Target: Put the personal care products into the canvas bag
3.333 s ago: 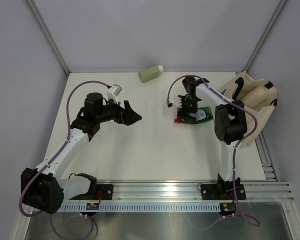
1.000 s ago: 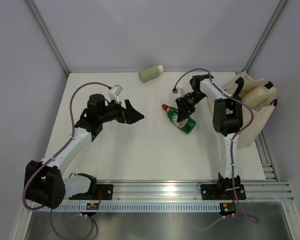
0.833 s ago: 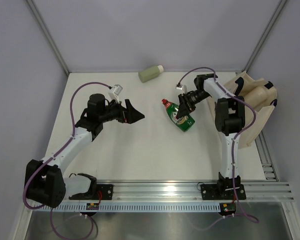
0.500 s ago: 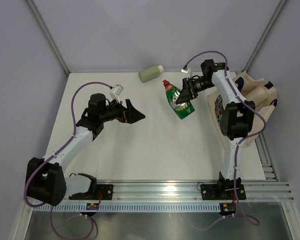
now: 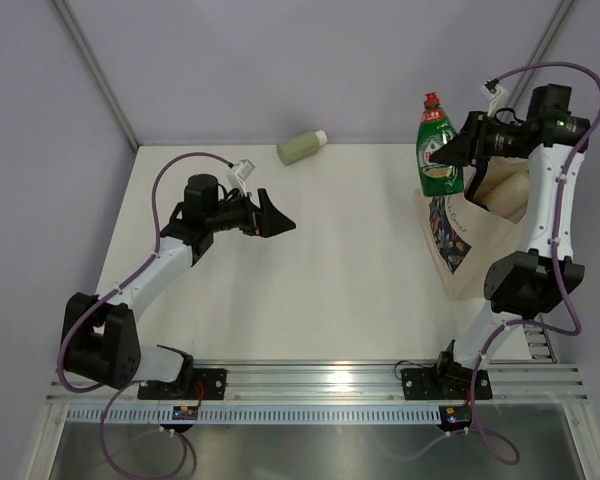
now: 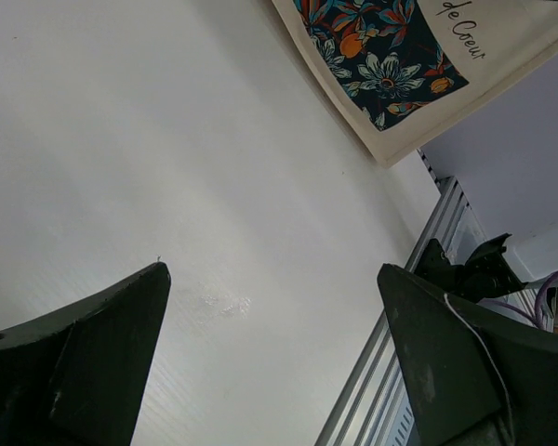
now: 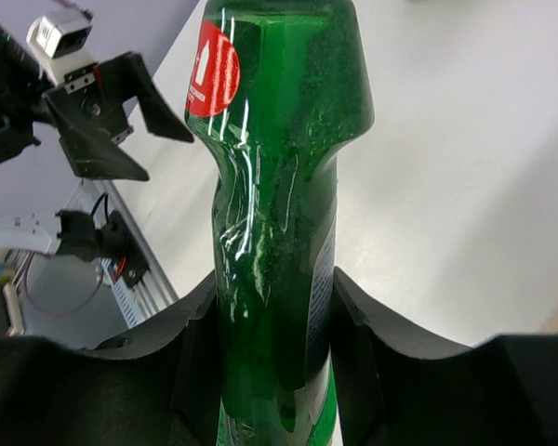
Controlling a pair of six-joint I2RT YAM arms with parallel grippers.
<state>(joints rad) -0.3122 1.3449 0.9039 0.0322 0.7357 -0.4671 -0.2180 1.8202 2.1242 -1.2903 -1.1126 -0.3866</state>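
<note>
My right gripper (image 5: 460, 150) is clamped on the green bottle (image 5: 439, 150), held upright with its red cap on top, over the canvas bag (image 5: 483, 262). My right wrist view shows the bottle's round red sticker. My left wrist view lets me read "de Coeur" beside the bag's floral panel. My left gripper (image 5: 276, 215) gapes wide, holding nothing, well apart from the bag

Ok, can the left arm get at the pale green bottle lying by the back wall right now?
Probably yes. The left hand is open and empty, the pale green bottle lies just beyond it with only bare table between, and the right hand is off by the bag.
</note>
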